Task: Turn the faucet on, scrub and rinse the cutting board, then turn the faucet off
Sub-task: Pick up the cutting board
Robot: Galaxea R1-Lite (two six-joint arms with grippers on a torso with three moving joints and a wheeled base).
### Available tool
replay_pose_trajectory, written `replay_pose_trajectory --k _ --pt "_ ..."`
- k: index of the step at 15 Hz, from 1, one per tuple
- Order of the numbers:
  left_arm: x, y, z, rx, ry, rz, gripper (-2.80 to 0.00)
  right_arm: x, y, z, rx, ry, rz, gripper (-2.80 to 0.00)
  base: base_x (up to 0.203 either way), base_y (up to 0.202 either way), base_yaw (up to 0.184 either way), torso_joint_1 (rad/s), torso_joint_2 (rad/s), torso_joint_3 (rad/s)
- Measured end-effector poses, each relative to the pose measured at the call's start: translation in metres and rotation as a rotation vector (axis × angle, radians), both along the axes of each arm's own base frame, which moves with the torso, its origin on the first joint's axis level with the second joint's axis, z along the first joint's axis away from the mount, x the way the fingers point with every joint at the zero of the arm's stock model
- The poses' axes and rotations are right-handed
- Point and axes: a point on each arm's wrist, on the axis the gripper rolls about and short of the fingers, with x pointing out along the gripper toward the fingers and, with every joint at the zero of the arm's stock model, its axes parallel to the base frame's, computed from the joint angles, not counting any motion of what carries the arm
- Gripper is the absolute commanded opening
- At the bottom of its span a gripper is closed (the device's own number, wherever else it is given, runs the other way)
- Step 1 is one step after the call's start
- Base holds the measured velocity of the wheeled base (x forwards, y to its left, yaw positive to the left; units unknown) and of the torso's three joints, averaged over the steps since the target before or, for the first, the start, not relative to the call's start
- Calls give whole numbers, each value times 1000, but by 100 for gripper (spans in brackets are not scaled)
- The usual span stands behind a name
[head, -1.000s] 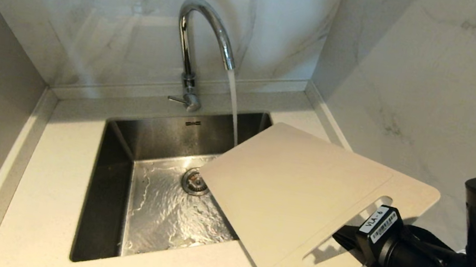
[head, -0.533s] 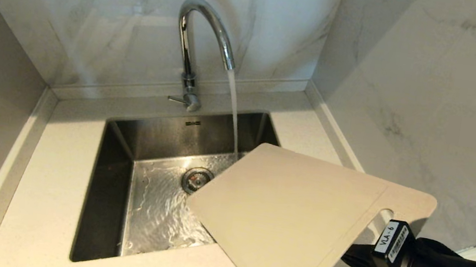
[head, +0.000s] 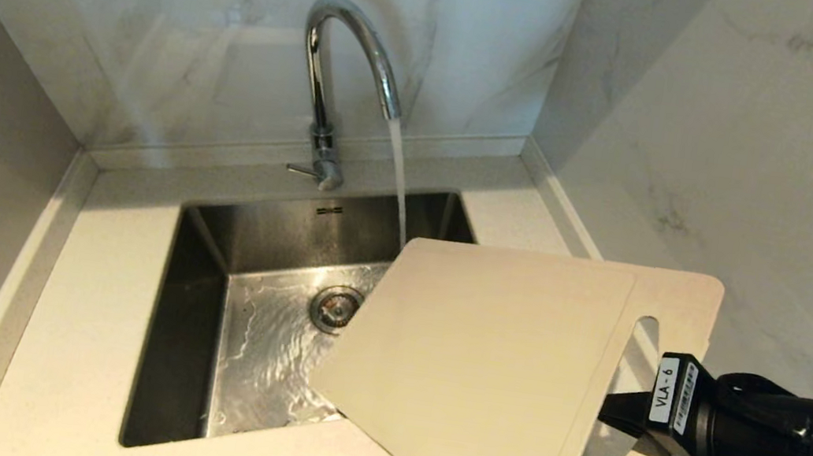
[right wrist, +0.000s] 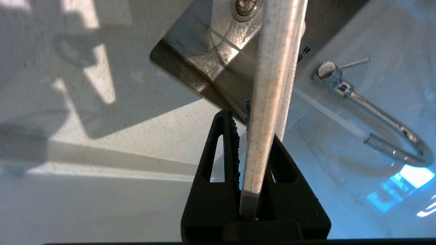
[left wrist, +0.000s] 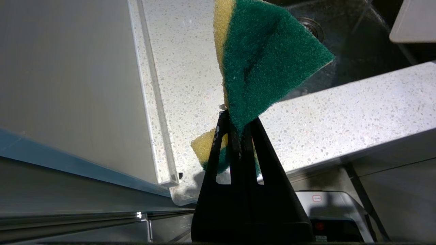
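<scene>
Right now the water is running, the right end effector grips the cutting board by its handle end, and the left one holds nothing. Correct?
Not quite. The left end effector is shut on a green-and-yellow sponge, as the left wrist view shows. The faucet is running and the right end effector grips the cutting board by its handle end.

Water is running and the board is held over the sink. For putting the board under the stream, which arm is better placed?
The right. The right gripper is shut on the cutting board at its handle end, and the board's far edge is near the faucet stream. The left gripper only holds a sponge over the counter.
</scene>
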Motion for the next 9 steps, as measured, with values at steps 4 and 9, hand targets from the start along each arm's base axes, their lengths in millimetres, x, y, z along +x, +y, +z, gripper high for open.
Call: replay_pose_trajectory --k 4,9 --pt "0 0 0 0 0 0 -280 11 -10 0 -76 -35 72 -280 0 0 0 0 0 0" --pt "0 0 0 0 0 0 -280 20 -10 5 -75 -48 66 -280 0 0 0 0 0 0"
